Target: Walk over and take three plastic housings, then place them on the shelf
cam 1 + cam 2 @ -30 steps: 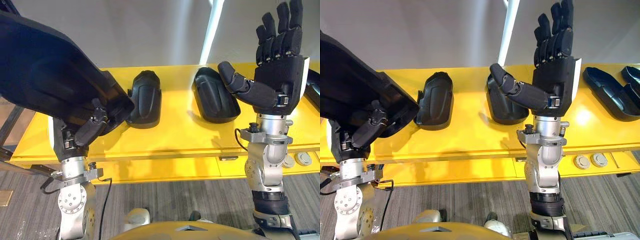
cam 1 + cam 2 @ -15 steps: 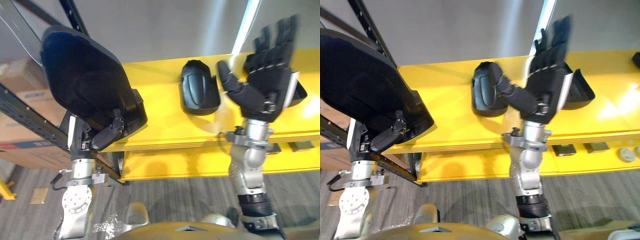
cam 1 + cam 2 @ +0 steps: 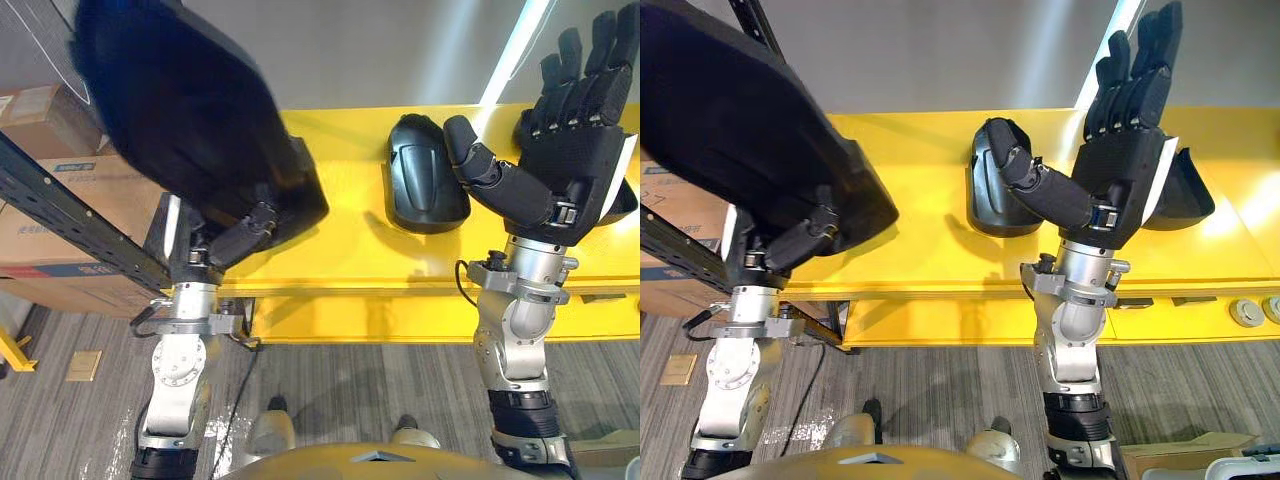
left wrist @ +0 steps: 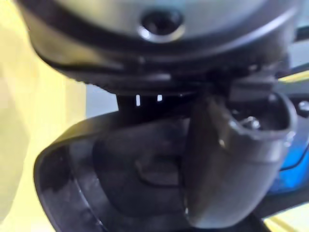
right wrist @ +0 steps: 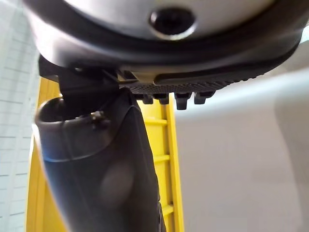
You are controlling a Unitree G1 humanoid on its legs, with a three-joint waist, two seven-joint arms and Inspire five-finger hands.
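Note:
My left hand (image 3: 235,240) is shut on a large black plastic housing (image 3: 180,110), held up high over the left end of the yellow table (image 3: 340,260); its thumb (image 4: 231,159) presses the housing's rim. A second black housing (image 3: 425,188) lies on the table in the middle. A third housing (image 3: 1188,185) lies further right, partly behind my right hand (image 3: 570,150). That hand is raised upright above the table's front edge, fingers straight, thumb spread, holding nothing.
A dark metal shelf rail (image 3: 70,225) runs diagonally at the left, with cardboard boxes (image 3: 75,215) behind it. A grey wall stands behind the table. Two round fittings (image 3: 1252,312) sit on the table's lower front edge at the right. Grey striped floor lies below.
The camera has swung left, so the table and housings sit further right in view. My left hand still carries the big housing; the right hand stays raised and open.

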